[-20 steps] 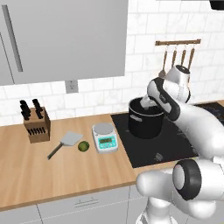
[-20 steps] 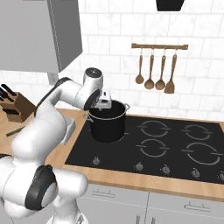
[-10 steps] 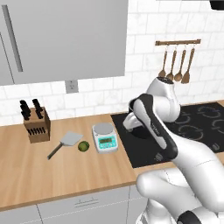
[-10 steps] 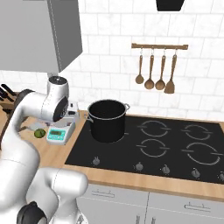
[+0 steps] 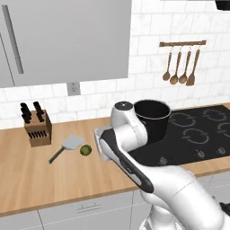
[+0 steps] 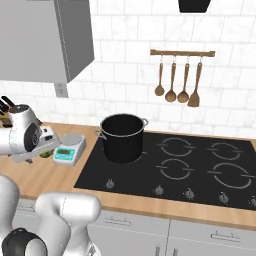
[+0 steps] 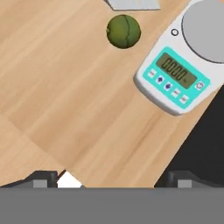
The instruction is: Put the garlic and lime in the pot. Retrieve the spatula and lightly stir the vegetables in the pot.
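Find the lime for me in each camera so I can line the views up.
Left base view: the lime lies on the counter left of centre, beside the spatula blade.
Right base view: a green sliver at far left, mostly behind the arm.
Hand view: top centre.
Shared landmark: the kitchen scale next to it.

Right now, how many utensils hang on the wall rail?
4: on the rail above the stove, three spoons, then a turner rightmost.

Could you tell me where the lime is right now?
The lime lies on the wooden counter, between the spatula and the scale in the hand view.
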Robot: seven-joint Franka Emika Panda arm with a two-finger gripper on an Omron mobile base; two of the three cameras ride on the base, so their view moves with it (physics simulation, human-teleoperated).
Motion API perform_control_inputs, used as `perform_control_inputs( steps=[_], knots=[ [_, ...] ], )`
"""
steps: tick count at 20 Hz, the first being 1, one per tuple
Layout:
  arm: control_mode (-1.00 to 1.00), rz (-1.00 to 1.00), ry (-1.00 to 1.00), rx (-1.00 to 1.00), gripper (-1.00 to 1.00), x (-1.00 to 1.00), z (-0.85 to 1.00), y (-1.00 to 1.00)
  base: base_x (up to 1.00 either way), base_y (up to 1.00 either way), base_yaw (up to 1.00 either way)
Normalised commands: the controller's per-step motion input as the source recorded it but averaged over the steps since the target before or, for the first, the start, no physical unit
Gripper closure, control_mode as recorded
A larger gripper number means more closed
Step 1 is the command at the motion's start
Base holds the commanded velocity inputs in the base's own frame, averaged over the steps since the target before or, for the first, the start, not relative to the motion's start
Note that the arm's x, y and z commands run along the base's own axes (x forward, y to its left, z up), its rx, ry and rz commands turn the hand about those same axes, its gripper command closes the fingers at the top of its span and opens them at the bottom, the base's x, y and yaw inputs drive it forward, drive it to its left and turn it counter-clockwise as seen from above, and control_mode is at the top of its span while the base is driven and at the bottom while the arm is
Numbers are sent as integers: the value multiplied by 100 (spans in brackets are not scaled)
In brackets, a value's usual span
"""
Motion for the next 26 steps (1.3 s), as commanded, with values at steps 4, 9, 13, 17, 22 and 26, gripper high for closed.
perform_control_inputs(
  steps=[4, 9, 13, 17, 22, 26],
  knots=[
    [-100, 22, 0, -20, -100, 89, -10, 100, 0, 0, 0],
    [-100, 10, 7, -16, -100, 100, -13, 96, 0, 0, 0],
    [-100, 0, 15, -18, -100, 100, -50, 56, 0, 0, 0],
    [-100, 0, 11, -16, -100, 87, -44, 10, 0, 0, 0],
    [-100, 2, 1, -13, -100, 88, -49, 16, 0, 0, 0],
    [-100, 7, 0, -10, -100, 46, -51, 21, 0, 0, 0]
  ],
)
